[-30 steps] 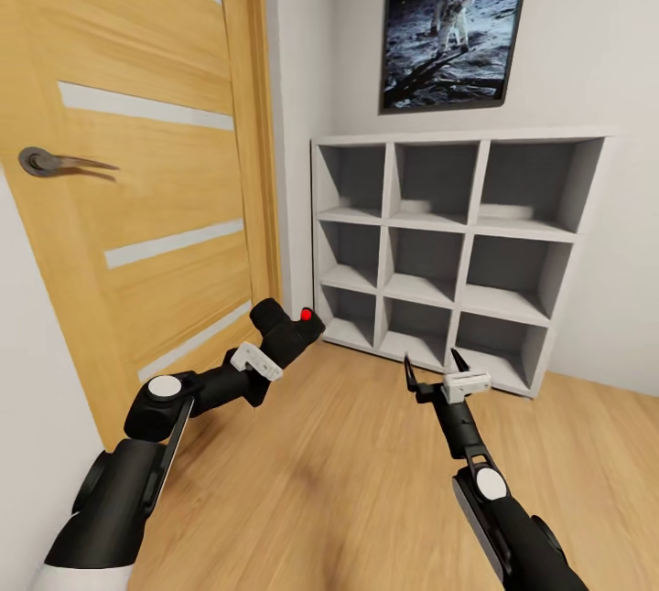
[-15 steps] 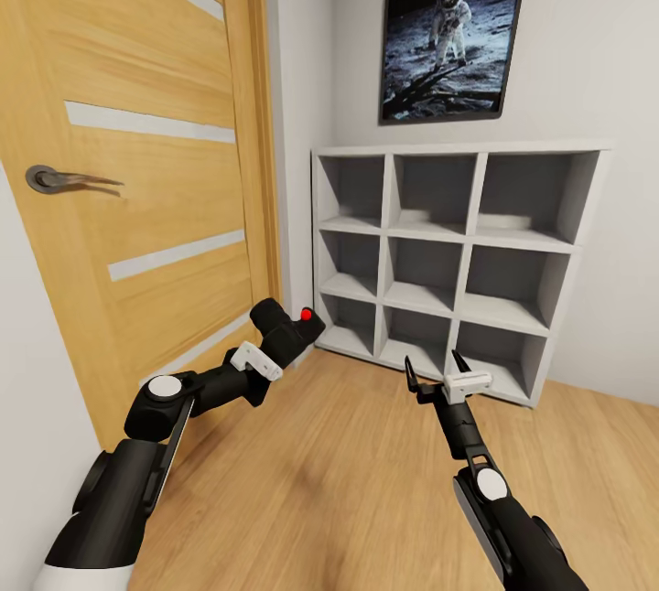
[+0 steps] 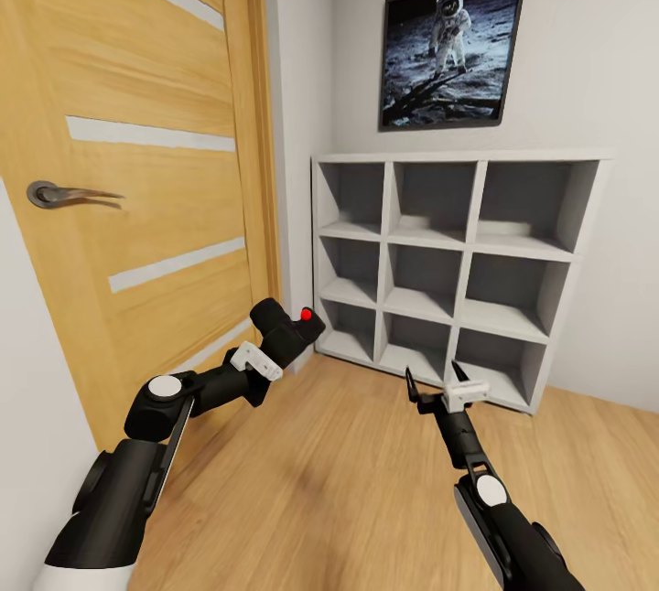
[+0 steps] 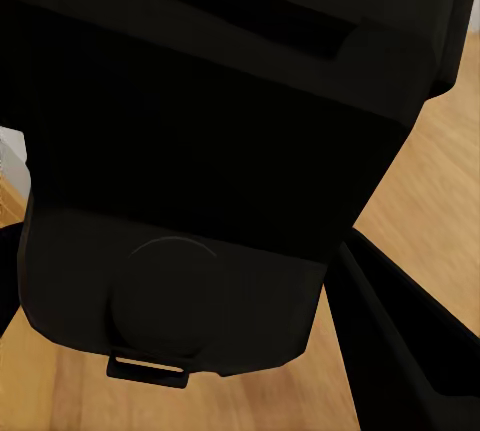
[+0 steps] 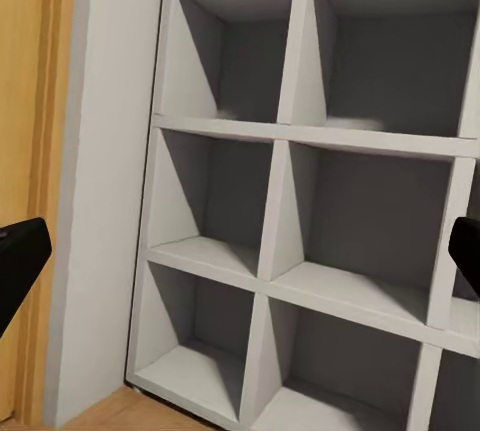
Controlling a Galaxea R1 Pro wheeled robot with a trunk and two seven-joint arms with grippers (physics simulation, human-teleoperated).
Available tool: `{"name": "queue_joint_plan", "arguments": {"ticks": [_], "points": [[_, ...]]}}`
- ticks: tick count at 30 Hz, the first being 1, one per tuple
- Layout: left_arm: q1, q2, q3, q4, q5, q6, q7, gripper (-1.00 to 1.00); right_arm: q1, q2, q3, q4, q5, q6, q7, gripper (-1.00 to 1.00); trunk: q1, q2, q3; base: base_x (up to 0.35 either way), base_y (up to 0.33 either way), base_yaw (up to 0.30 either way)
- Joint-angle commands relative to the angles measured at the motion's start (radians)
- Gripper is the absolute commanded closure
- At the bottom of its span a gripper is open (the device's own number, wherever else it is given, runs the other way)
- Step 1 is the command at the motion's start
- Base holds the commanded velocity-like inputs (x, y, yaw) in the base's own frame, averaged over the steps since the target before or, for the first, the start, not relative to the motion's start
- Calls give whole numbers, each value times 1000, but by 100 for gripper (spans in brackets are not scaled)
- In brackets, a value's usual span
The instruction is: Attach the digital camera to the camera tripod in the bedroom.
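Nearest, the robot's two black arms reach forward over the light wood plank floor (image 3: 320, 481). The left gripper (image 3: 275, 346), with a white bracket at its wrist, is clamped on the small boxy black digital camera (image 3: 291, 327), whose round red button faces up and to the right. In the left wrist view the black camera body (image 4: 220, 151) sits right against the lens, with one dark finger (image 4: 400, 331) running alongside it above the wood floor. The camera is held off the floor, near the bottom corner of the door frame and just left of the shelf's lowest row.

On the right, the right gripper (image 3: 437, 381) points up and away with its two slim black fingers spread apart and nothing between them; its fingertips edge the right wrist view at either side.

Farther left stands the honey-coloured wooden door (image 3: 137, 188) with pale horizontal inlay strips and a dark metal lever handle (image 3: 59, 195). Against the far pale grey wall (image 3: 586, 51) sits the white nine-compartment cube shelf (image 3: 453, 266), seen closer in the right wrist view (image 5: 300, 211). Above it hangs a black-framed photograph of an astronaut on the moon (image 3: 453, 47).
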State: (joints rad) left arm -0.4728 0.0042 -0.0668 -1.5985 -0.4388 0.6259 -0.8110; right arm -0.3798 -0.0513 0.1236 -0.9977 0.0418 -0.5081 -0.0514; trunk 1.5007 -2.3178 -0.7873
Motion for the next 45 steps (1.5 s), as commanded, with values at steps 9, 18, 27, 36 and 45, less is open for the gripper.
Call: {"name": "queue_joint_plan", "arguments": {"ticks": [9,18,27,36,45], "points": [[-1,-1,-1,-1,-8,4,-7,100,-20,0,2,3,4,7,-7,-100,-35,63,27,0,0,0],[-1,0,-1,-1,-8,4,-7,100,-23,0,3,4,3,13,-7,-100,-69,126,55,0,0,0],[-1,1,-1,-1,-8,4,-7,100,-24,-1,-73,4,1,9,3,-100,-104,189,84,0,0,0],[-1,1,-1,-1,-8,5,-7,100,-24,-9,-141,4,1,8,70,-100,-138,252,112,0,0,0],[-1,0,-1,-3,-8,4,-7,100,-23,-12,-282,26,2,7,85,-100,-173,315,140,0,0,0]]}}
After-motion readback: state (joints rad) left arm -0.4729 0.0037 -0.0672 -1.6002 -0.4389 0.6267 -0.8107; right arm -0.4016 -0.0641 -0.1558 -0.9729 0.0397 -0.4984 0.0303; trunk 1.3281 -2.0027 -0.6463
